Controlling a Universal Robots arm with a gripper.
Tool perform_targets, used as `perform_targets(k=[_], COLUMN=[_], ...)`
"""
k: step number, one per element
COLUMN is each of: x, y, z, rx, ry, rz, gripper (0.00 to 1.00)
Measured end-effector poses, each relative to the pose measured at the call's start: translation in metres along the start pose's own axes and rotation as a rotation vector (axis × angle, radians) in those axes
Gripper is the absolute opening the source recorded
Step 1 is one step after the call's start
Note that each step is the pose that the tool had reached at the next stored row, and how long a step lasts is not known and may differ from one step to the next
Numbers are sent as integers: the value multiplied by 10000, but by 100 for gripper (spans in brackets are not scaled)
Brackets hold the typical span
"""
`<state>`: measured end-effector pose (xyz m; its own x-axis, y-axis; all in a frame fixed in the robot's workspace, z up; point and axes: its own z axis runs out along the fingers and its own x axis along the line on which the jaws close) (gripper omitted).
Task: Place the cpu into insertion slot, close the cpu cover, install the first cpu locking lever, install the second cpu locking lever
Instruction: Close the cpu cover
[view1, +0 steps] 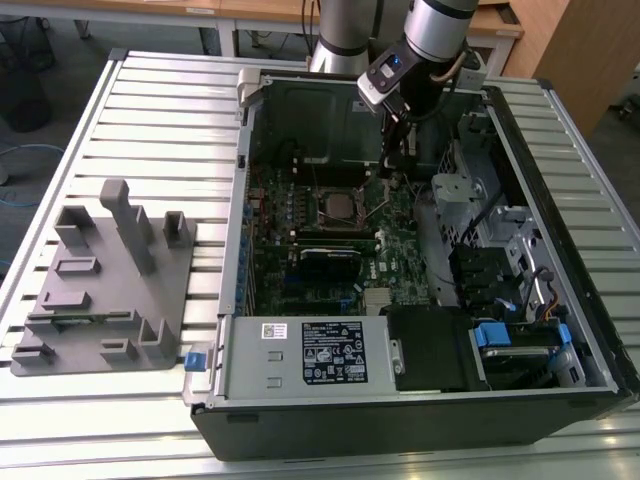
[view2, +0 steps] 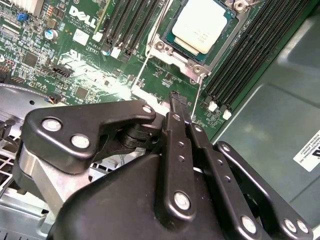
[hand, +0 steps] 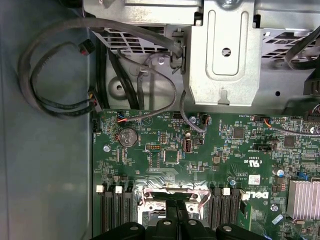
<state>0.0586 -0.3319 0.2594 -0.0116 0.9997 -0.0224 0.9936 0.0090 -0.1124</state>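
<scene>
**Clenched pincer hangs just beside the seated chip**

A ribbed, pale metal table (view1: 150, 110) carries an open black computer case (view1: 420, 420). Beside it, at the exterior view's left, stands a matte grey moulded fixture (view1: 110, 290) with upright posts. Inside the case lies a glossy green motherboard (hand: 200, 150).

The cpu (view2: 202, 25), a flat square with a dull, pale metal top, sits in the insertion slot (view2: 160, 46). The slot's silver rim has round screw heads at its corners. A thin wire rod (view2: 145, 65) runs along one side of the slot. Whether the cover frame is down cannot be told.

The pincer (view2: 176, 97) is made of black, riveted link bars. Its two slim fingers (view2: 176, 145) are pressed together to a narrow point, with nothing seen between them. The tip hovers over the board just beside the slot, near the long black memory slots (view2: 250, 55).

In the first wrist view, grey cables (hand: 50, 100) loop over the case wall. A round coin battery (hand: 129, 135) and a finned heat sink (hand: 305, 200) sit on the board.
</scene>
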Motion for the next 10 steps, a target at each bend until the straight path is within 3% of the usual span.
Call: perform_targets(k=[10], x=[0], y=[0], z=[0], rx=[60], ry=[1], rz=[-1], gripper=[11])
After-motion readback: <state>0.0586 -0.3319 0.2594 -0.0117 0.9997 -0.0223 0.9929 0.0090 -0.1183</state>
